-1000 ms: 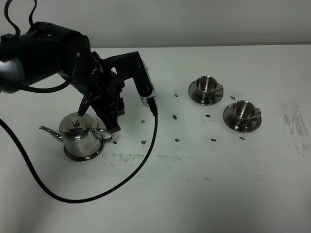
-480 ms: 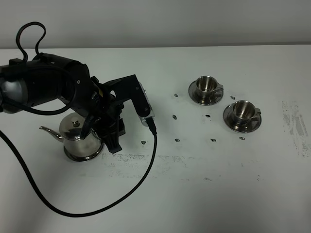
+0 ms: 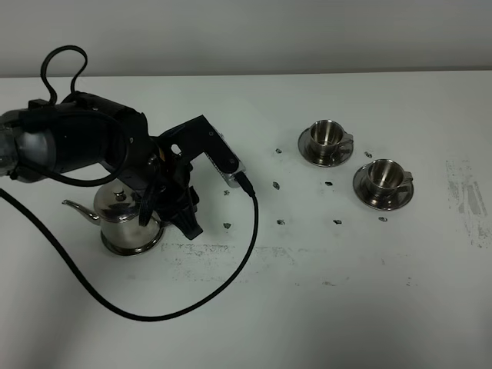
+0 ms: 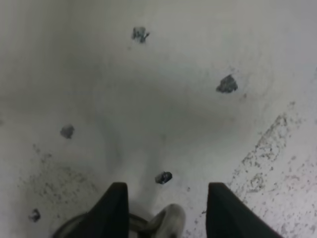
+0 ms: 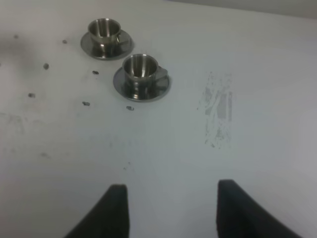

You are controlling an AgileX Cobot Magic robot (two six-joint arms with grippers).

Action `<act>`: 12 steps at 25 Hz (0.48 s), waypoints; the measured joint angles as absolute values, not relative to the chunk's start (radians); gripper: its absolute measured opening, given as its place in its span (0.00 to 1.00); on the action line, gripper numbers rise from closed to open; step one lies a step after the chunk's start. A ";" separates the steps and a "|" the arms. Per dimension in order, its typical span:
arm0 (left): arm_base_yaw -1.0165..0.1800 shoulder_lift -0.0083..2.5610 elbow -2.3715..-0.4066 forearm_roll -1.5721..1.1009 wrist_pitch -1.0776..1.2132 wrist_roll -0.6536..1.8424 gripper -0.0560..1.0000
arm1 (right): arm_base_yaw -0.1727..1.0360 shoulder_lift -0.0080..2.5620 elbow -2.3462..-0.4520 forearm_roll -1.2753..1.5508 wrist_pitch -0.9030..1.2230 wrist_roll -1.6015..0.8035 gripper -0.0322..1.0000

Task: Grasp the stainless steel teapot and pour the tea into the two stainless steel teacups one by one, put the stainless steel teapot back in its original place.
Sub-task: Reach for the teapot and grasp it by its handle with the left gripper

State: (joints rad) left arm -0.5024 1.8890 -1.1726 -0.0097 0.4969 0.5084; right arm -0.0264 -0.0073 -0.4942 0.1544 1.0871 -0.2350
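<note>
Our left hand (image 4: 167, 188) stands half open, fingers either side of the loop handle (image 4: 171, 218) of the stainless steel teapot (image 3: 123, 221), not pinching it; the pot sits upright on the worktop (image 3: 346, 292), just beneath.

The left arm (image 3: 77, 142) is black and glossy, with thick rounded shells. A black box (image 3: 209, 146) with a silver end is fixed on it, and a long black cable (image 3: 254, 227) comes out of this box. The left gripper (image 4: 167, 186) has matte black, tapered fingers (image 4: 113, 210). The right gripper (image 5: 171, 186) looks the same.
</note>
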 joint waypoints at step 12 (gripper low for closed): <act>-0.502 1.890 -1.173 0.000 0.569 0.433 0.40 | -0.026 -0.007 -0.494 0.154 1.087 -0.235 0.44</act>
State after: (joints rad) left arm -0.5024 1.8897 -1.1726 0.0000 0.5690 0.4327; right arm -0.0264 -0.0073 -0.4942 0.1544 1.0871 -0.2350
